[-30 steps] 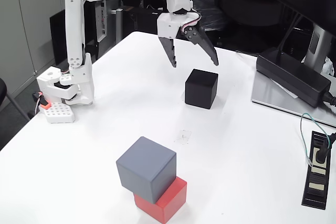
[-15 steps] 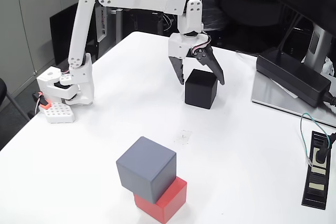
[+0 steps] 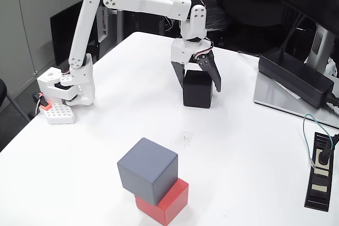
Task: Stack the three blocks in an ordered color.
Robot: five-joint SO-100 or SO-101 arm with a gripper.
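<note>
The black block (image 3: pixel 196 92) stands on the white table (image 3: pixel 254 152) right of centre in the fixed view. My gripper (image 3: pixel 199 86) comes down over it, one finger on each side of its upper part, still closing in. The block still rests on the table. Near the front edge, the grey block (image 3: pixel 146 170) sits on top of the red block (image 3: pixel 168 205), turned a little and overhanging it to the left.
A long black power brick (image 3: pixel 294 77) lies on a grey slab at the right. A black power strip (image 3: pixel 319 172) with a cable sits near the right edge. Beside the arm's base (image 3: pixel 66 91) at the left is a small white perforated block (image 3: pixel 57 113).
The gripper came down from above the table onto the black block and narrowed around it. The block has shifted slightly to the left.
</note>
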